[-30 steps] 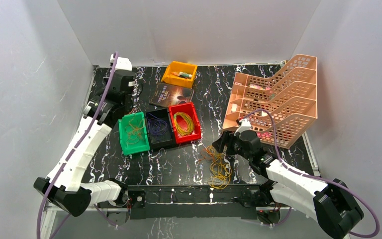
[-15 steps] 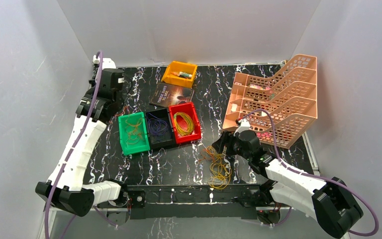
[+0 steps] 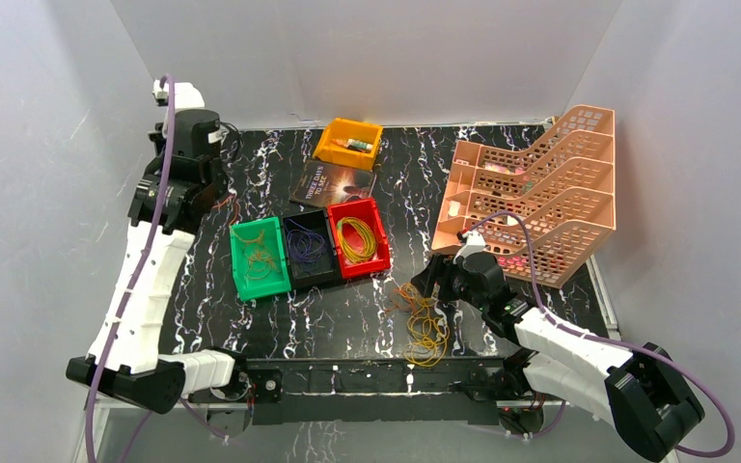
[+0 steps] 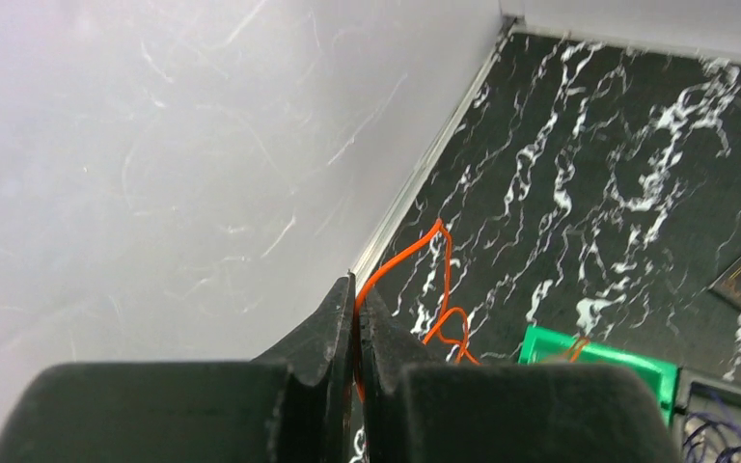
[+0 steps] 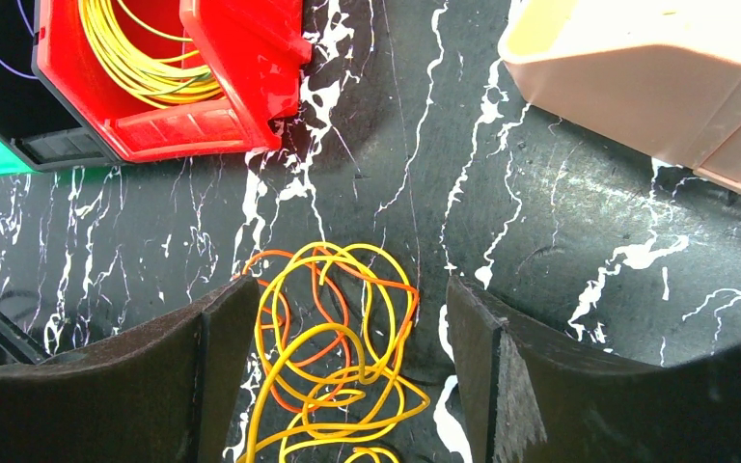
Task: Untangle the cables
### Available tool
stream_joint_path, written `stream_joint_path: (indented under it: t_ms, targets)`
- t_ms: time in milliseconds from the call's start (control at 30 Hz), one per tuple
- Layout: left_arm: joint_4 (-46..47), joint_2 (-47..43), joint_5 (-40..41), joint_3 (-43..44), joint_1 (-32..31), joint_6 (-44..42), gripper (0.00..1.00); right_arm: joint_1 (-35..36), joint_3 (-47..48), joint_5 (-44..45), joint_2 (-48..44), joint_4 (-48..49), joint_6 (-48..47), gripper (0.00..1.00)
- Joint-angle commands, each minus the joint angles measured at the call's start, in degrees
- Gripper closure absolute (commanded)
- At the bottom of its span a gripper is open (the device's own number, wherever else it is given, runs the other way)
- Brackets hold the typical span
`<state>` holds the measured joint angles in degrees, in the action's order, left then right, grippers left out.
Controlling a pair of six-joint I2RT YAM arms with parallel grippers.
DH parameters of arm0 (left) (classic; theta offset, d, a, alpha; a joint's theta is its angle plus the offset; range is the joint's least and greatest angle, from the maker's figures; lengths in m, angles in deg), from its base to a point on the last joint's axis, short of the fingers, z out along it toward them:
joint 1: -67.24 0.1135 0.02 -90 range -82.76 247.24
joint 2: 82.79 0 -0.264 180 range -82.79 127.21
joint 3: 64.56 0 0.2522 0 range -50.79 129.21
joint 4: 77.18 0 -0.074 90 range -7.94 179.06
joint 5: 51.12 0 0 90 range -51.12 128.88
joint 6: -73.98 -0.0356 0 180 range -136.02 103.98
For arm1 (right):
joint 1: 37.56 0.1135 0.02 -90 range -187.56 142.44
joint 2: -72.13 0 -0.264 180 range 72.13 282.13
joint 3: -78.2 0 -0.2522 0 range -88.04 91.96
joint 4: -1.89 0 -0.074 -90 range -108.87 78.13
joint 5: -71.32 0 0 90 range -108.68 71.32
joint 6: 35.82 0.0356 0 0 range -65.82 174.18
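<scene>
The left gripper (image 4: 355,294), behind and left of the green bin (image 3: 259,258), is closed on one orange cable (image 4: 415,256); being so thin, it may slip out. The right gripper (image 5: 347,318) hangs open over the yellow-orange tangle (image 3: 423,318), right of that bin; closing there could catch several loops.

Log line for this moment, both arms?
left fingers: shut on orange cable, high by left wall | right fingers: open above yellow-orange tangle on table | untangling unfinished
</scene>
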<state>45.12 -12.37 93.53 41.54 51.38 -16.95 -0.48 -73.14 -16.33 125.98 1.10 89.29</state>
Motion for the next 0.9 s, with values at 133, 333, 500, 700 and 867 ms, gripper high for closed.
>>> stream_joint_path:
  t_ms: [133,333,500,700,867]
  targets:
    - [6.5,4.3,-1.3,9.5,0.5,-7.3,1.00,-0.2,1.4,-0.5,0.5,3.1,-0.5,0.20]
    - [6.9,6.6,-6.5,12.6,0.4,-7.4,1.00,-0.2,1.0,-0.5,0.4,3.1,-0.3,0.20]
    - [7.0,7.4,-9.7,13.9,0.5,-7.2,1.00,-0.2,1.0,-0.5,1.0,3.4,-0.4,0.20]
    - [6.8,10.5,-16.1,21.3,0.4,-6.7,1.00,-0.2,1.7,-1.7,2.9,4.3,-0.6,0.20]
    - [7.5,12.0,-16.6,22.7,0.4,-8.2,1.00,-0.2,1.4,-1.9,2.8,4.1,-0.5,0.20]
